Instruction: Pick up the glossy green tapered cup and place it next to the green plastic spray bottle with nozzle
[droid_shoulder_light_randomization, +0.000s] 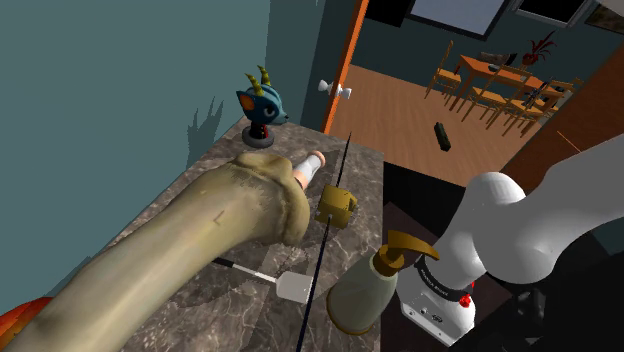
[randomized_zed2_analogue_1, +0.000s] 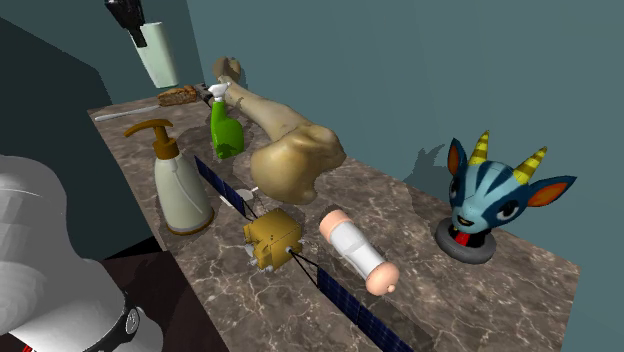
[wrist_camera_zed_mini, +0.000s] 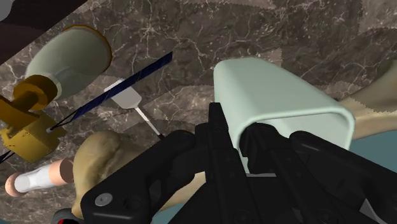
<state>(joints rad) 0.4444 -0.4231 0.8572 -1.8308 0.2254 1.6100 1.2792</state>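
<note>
Tool (wrist_camera_zed_mini: 242, 143) clasps pale-green cup (wrist_camera_zed_mini: 280, 95) — seemingly aloft.

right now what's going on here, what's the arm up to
The black gripper is shut on a pale green tapered cup and holds it in the air above the dark marbled counter. The green spray bottle stands on the counter beside a large bone-shaped object, with a pump dispenser close by. The cup has not yet been set down next to the bottle.
</note>
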